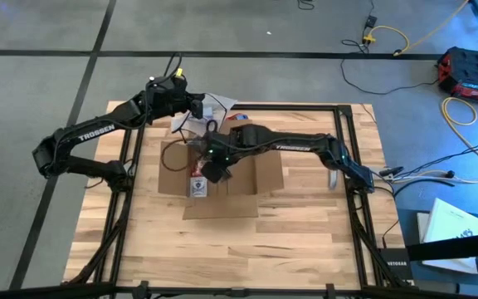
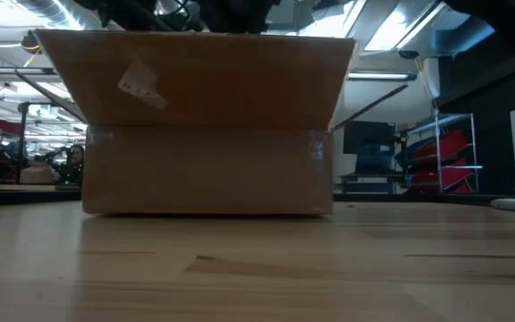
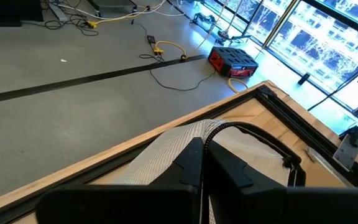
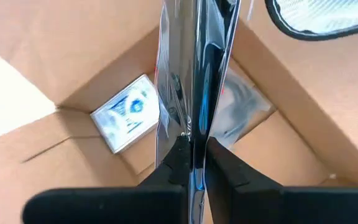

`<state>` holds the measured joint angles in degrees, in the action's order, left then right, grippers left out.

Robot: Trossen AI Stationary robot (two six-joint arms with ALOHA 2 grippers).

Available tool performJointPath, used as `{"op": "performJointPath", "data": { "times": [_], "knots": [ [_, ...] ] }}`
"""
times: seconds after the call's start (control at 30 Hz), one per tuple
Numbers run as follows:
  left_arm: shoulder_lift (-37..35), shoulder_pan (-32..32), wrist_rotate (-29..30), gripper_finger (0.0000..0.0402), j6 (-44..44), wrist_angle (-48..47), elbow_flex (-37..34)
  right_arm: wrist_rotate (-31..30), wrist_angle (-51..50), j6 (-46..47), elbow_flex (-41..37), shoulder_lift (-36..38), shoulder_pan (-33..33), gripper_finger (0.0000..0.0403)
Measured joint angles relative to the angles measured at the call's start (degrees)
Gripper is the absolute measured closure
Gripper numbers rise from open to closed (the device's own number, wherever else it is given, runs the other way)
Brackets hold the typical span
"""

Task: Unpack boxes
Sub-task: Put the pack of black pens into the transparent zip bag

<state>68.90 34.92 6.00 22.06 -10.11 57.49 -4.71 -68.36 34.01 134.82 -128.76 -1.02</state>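
High view first: the cardboard box [image 1: 222, 170] sits open near the middle of the wooden table [image 1: 305, 241], its flaps spread outward, one lying flat toward the near edge. My right gripper [image 1: 215, 169] hangs over the box's open top, and my arm covers much of the inside, so I can make out little of the contents there beyond a small card [image 1: 197, 188] with red and white on it lying at the box's near side.

From my right wrist, the fingers [image 4: 178, 163] are pinched together on the edge of a clear shiny bag [image 4: 194, 74], which hangs between them above the box's interior [image 4: 278, 143]. Below it a small white-and-blue card [image 4: 128, 119] lies in a corner of the box. What the bag holds is hard to read through the glare.

At table height the box [image 2: 208, 170] fills the view, one flap [image 2: 195, 79] raised toward the camera with a small label [image 2: 139, 86] on it; dark parts of my arms show above it.

My left gripper [image 1: 196, 106] waits at the far edge of the table, beside the box's far left corner. Its fingers [image 3: 229, 168] are closed together, with a white mesh-textured sheet [image 3: 166, 155] just beyond them; whether they pinch it I cannot tell.
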Motion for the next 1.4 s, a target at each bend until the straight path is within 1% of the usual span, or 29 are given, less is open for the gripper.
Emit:
{"op": "performJointPath", "data": {
  "times": [0.17,0.37,0.47,0.57,0.73,0.87,1.0,1.17,1.33,1.4],
  "knots": [
    [0.0,0.0,0.0,0.0402,0.0,0.0,0.0,5.5,-2.0,5.6,0.0,2.1,-0.1,0.0397],
    [0.0,0.0,0.0,0.0402,0.0,0.0,0.0,3.5,-5.6,7.7,-0.1,2.7,-0.1,0.0397],
    [0.0,0.0,0.0,0.0402,0.0,-0.1,0.0,5.9,-0.5,9.5,-0.1,3.2,-0.3,0.0397],
    [0.0,0.0,0.0,0.0402,0.0,-0.1,0.0,6.7,2.8,12.0,-0.1,3.8,-0.4,0.0397],
    [0.0,0.0,0.0,0.0402,0.0,-0.1,0.0,7.4,3.1,15.3,-0.1,3.9,-1.2,0.0397],
    [0.0,0.0,0.0,0.0402,-0.2,-0.1,0.0,8.0,7.2,15.5,-0.1,4.3,-1.5,0.0398],
    [0.0,0.0,0.0,0.0402,-0.4,0.0,0.0,7.8,6.9,15.5,-0.1,4.9,-1.2,0.0398],
    [0.0,0.0,0.0,0.0402,-0.8,-0.1,0.0,7.6,9.7,15.5,-3.5,5.8,-1.2,0.0398],
    [0.0,0.0,0.0,0.0402,-0.7,-0.1,0.0,8.0,17.3,16.3,-12.5,10.5,-1.2,0.0398],
    [0.0,0.0,0.0,0.0402,-0.6,0.0,0.0,8.1,22.4,17.4,-17.7,12.9,-1.2,0.0398]
  ]
}}
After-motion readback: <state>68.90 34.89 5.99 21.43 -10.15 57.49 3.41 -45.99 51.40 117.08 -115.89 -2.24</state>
